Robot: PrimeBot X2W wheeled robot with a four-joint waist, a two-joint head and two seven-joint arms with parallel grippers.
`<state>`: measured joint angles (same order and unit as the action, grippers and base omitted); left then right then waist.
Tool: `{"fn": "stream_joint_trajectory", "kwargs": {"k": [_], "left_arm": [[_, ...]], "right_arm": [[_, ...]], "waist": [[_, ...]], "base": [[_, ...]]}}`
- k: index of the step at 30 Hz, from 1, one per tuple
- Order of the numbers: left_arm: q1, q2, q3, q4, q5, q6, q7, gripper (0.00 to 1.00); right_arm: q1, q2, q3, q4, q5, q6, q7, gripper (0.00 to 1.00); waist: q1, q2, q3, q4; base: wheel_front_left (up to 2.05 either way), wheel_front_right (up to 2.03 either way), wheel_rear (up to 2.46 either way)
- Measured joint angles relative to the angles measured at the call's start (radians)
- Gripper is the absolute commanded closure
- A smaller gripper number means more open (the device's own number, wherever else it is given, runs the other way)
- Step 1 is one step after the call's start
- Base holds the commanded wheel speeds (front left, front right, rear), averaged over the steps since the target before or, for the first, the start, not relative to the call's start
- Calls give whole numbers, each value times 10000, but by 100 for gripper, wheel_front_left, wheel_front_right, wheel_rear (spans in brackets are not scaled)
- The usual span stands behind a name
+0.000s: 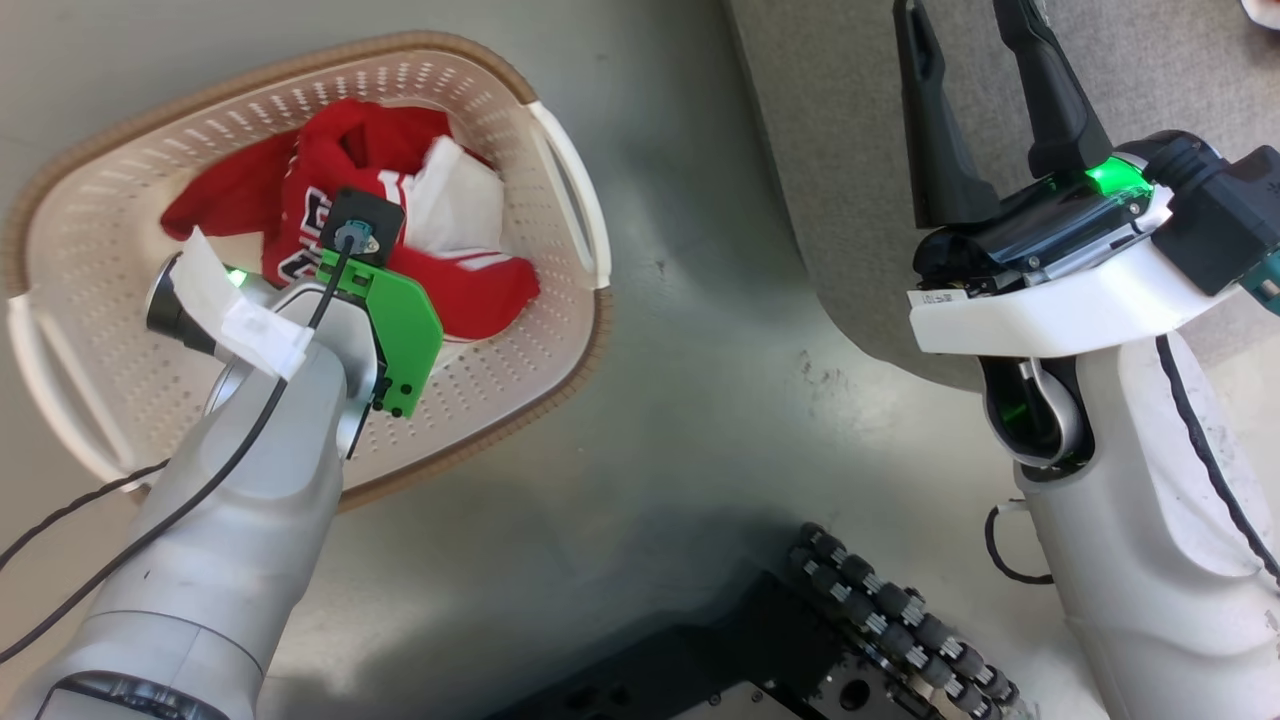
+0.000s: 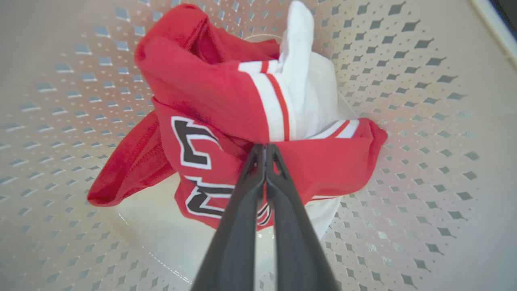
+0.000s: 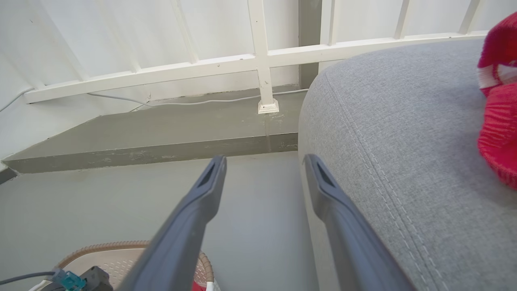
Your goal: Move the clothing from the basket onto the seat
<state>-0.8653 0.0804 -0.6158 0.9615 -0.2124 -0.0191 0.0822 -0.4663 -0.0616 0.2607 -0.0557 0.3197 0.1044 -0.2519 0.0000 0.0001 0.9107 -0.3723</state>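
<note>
A red jersey [image 1: 320,190] with white trim lies crumpled in the cream basket [image 1: 560,190] at the upper left of the head view. My left arm [image 1: 290,370] reaches down into the basket. In the left wrist view, my left gripper [image 2: 264,147] is shut on a fold of the jersey [image 2: 210,89], just above the basket floor [image 2: 424,161]. My right gripper [image 1: 958,30] is open and holds nothing, with its fingers over the near edge of the grey seat [image 1: 850,150]. A second red jersey [image 3: 499,101] lies on the seat [image 3: 404,141], to the right of my right gripper [image 3: 264,165].
The basket stands on a grey floor [image 1: 700,350] to the left of the seat. My wheeled base [image 1: 850,640] shows at the bottom. Beyond the seat are a raised step [image 3: 161,129], a white railing [image 3: 258,60] and a thin cable. The basket rim [image 3: 121,246] shows below my right gripper.
</note>
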Motion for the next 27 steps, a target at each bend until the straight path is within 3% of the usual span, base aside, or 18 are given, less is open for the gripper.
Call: {"fn": "stream_joint_trajectory", "kwargs": {"k": [5,11,21,27], "left_arm": [[-15,-59,0,-27,-42,-90,-598,100],[3,-360,-86,-364,-282,-512,-1618,100],[372,-382,-63,-757,-922,-690,-2968,100],[739,-387,-211,-1007,-1135,-788,-3070,100]], "right_arm": [[3,-92,-63,138,-136,4,0,0],[85,-560,-224,424,-311,12,-21,0],[505,-890,-251,1081,-453,92,-27,0],[795,-991,-328,1400,-456,92,-29,0]], "waist": [[0,0,-308,260],[0,0,-825,780],[0,0,-1839,1581],[0,0,-2465,1965]], "base": [[0,0,0],[0,0,0],[0,0,0],[0,0,0]]}}
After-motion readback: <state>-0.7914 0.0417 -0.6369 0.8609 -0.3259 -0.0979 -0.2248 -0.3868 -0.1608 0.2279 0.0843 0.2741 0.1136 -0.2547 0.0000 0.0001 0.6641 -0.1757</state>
